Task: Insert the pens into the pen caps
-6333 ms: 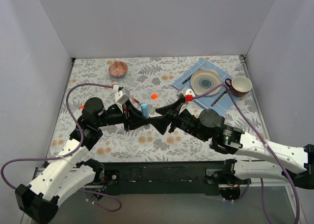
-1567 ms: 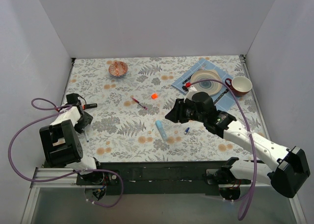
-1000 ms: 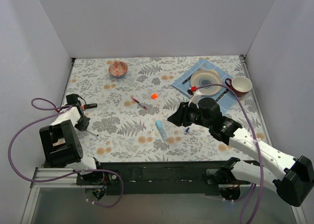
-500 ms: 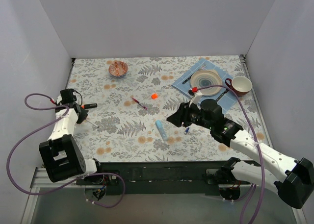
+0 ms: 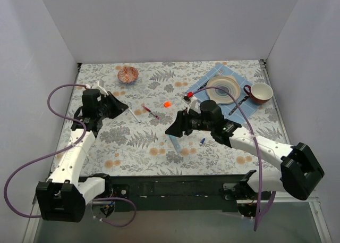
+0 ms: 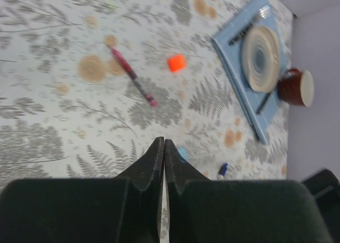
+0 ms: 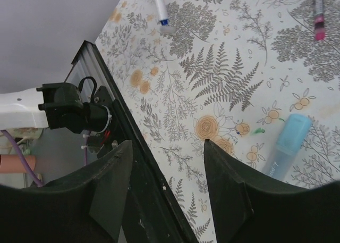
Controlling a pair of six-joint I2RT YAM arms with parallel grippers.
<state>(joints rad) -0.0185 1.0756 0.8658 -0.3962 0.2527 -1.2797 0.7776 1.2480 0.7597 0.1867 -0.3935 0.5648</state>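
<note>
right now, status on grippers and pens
Left gripper shut, a white pen in it. Right gripper open, close by the light-blue marker. Orange cap and dark-red pen lie loose, apart. Nothing blocking the marker.

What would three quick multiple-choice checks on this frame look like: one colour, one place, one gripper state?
1. The mat under the plate is:
A green
B blue
C yellow

2. The orange cap lies:
A on the plate
B on the mat
C on the tablecloth, near the red pen

3. The right gripper is:
A open, holding nothing
B shut on the red pen
C shut on the orange cap

Answers:
1 B, the blue corners show around the plate.
2 C, it sits on the floral cloth between the pen and the mat, touching neither.
3 A, the wrist view shows only tablecloth between its spread fingers.
</note>
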